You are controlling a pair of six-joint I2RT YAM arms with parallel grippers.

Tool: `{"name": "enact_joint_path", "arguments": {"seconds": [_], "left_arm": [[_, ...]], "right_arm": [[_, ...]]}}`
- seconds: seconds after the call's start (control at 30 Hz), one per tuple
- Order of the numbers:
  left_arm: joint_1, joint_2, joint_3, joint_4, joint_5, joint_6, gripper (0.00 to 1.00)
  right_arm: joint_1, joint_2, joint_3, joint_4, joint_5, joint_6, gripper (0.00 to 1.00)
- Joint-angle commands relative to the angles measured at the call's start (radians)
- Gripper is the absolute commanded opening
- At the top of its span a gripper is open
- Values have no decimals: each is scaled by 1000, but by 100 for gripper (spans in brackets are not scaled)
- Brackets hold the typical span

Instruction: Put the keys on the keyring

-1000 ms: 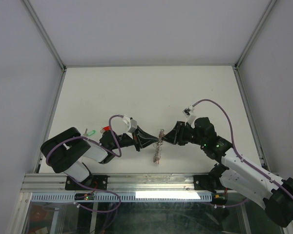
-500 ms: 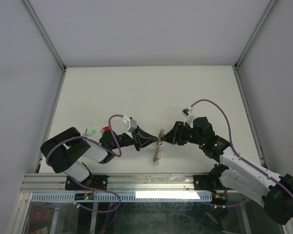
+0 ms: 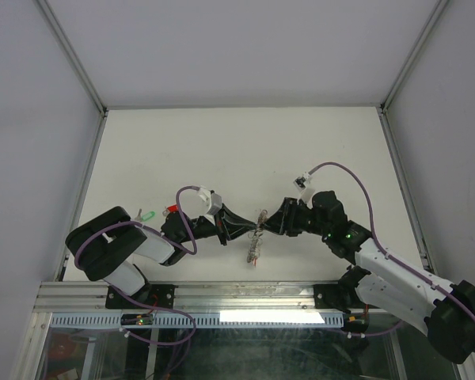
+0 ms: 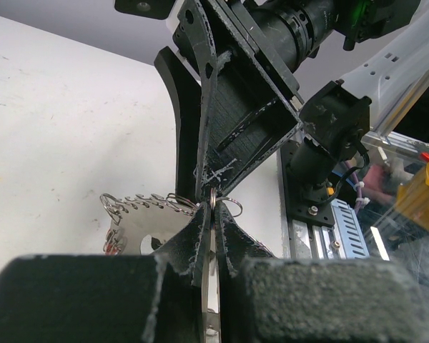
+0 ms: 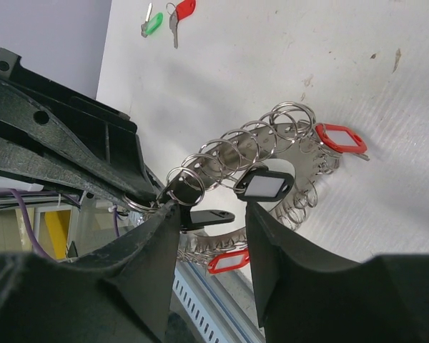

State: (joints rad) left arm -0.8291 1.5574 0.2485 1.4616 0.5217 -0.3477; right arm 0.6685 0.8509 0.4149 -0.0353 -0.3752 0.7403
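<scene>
Keyring [image 5: 222, 153], long axis near-to-far mid-worktop [image 3: 245, 150], is pinched at its rim by shut L fingers [image 4: 193, 236], R fingers [image 5: 154, 250] held part-open astride black key [image 5: 207, 214] alongside; green key [image 5: 151, 25] & red key [image 5: 182, 11] are seen nearer L arm.

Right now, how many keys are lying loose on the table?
2: a green-headed key and a red-headed key, side by side toward the table's left side. Others may be hidden.

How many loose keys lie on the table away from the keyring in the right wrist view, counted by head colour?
Green-headed key: 1
Red-headed key: 1
Total: 2
</scene>
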Motion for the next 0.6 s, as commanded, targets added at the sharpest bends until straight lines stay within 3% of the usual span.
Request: {"name": "enact_joint_path", "arguments": {"seconds": [0.0, 0.57], "left_arm": [[11, -29, 17, 173, -4, -9, 0], [10, -32, 16, 166, -3, -8, 0]], "right_arm": [[6, -12, 6, 84, -3, 5, 45], [25, -4, -20, 99, -3, 5, 45]]}}
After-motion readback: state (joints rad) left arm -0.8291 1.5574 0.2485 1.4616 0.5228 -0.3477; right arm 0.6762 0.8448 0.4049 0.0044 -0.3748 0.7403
